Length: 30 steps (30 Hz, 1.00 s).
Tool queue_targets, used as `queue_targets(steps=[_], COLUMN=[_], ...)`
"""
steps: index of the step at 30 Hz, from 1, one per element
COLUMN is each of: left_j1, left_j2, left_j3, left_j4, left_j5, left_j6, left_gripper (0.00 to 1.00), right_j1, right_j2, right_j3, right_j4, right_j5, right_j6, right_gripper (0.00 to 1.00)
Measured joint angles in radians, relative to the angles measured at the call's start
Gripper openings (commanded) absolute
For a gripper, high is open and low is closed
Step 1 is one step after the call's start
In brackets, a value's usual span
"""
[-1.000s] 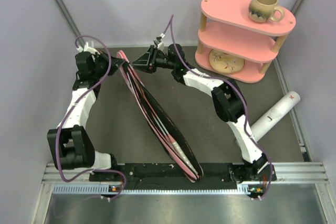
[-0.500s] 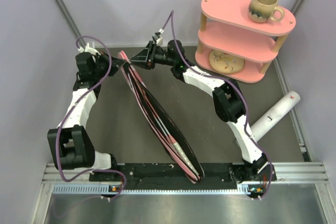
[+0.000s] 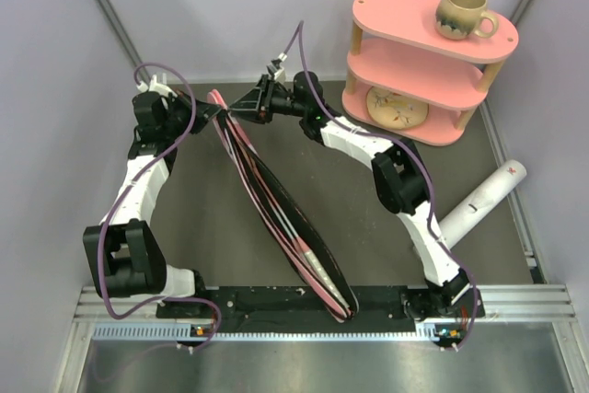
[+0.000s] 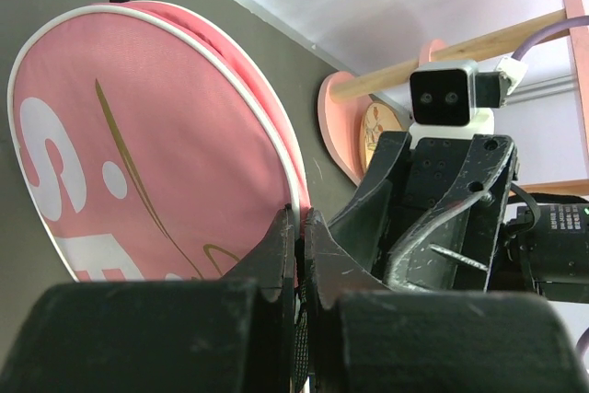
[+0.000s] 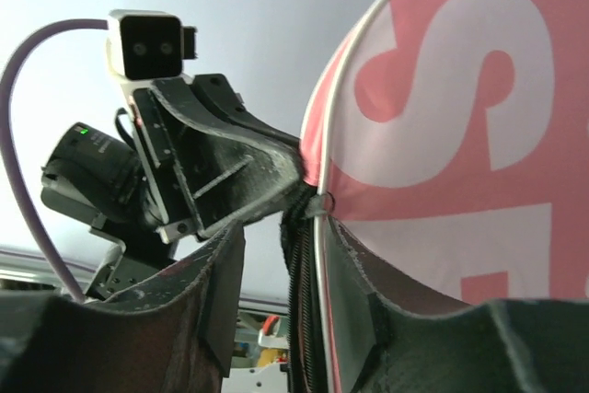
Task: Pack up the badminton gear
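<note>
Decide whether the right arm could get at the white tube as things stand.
Probably yes: the white tube lies uncovered near that arm's base. But the right gripper straddles the rim of the pink bag and must back off first.

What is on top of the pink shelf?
A beige mug stands on the top tier of the shelf. Lower down lies a round patterned disc. Its back part is hidden by the tier above it.
</note>
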Motion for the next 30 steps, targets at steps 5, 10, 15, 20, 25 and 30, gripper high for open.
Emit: queue_targets(steps=[5,10,15,20,25,30], left_j1=[0.000,0.000,0.000,0.000,0.002,0.002], left_j2=[0.000,0.000,0.000,0.000,0.000,0.000], left_j3=[0.000,0.000,0.000,0.000,0.000,-0.002], left_j4=[0.000,0.000,0.000,-0.001,-0.003,0.000], left_j5=[0.002,0.005,0.005,0.005,0.006,0.010], left_j6=[0.000,0.000,0.000,0.000,0.000,-0.006], left_gripper=[0.00,0.00,0.00,0.00,0.00,0.00], right_j1=[0.000,0.000,0.000,0.000,0.000,0.000], right_j2=[0.032,0.054,0.058,0.055,0.055,0.056], right_j3=[0.056,0.071,0.071,0.048,0.022,0.022], right_j4=[0.037,0.049,0.042,0.040,0.049,0.064], right_j5=[-0.010,-0.017,-0.016,-0.017,-0.017,-0.019], right_j6=[0.042,0.068,0.063,0.053,0.056,0.076], right_gripper=[0.34,0.32,0.34,0.37,0.38,0.37])
